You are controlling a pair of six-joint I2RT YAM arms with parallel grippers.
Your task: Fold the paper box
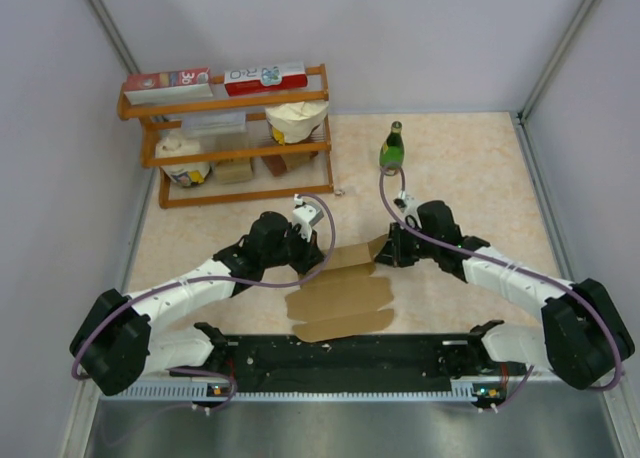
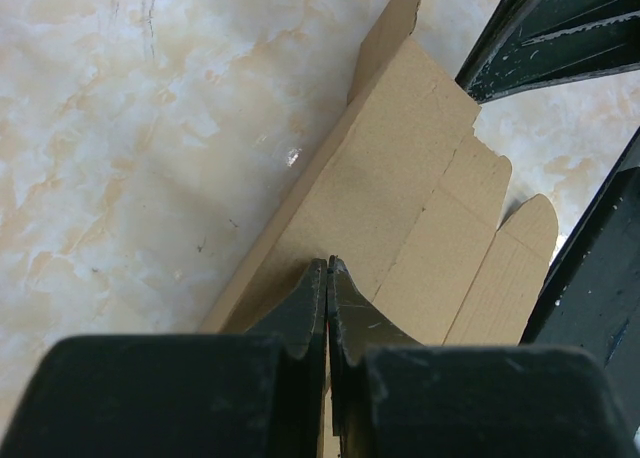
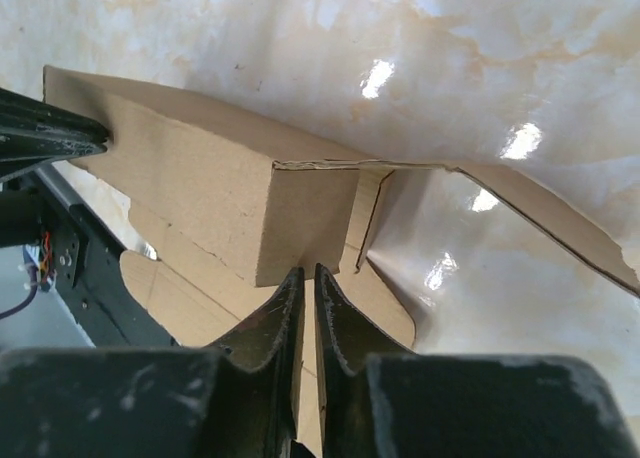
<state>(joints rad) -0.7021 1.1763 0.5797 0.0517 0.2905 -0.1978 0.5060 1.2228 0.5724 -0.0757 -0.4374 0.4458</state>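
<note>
The paper box (image 1: 340, 298) is a brown cardboard sheet lying mid-table, its far panel folded up into a low wall (image 3: 200, 188) with a side flap (image 3: 540, 213) sticking out. My left gripper (image 1: 320, 261) is shut, its tips (image 2: 328, 263) pressed against the raised panel (image 2: 400, 188) at the wall's left end. My right gripper (image 1: 383, 253) is at the wall's right end. Its jaws (image 3: 307, 271) are shut to a thin slit just below the wall's corner, and only the flat sheet underneath shows through that slit.
A wooden shelf (image 1: 235, 143) with cartons and bags stands at the back left. A green bottle (image 1: 392, 148) stands just behind the right arm. The black mounting rail (image 1: 340, 353) runs along the near edge, touching the sheet's near flap. White walls close in both sides.
</note>
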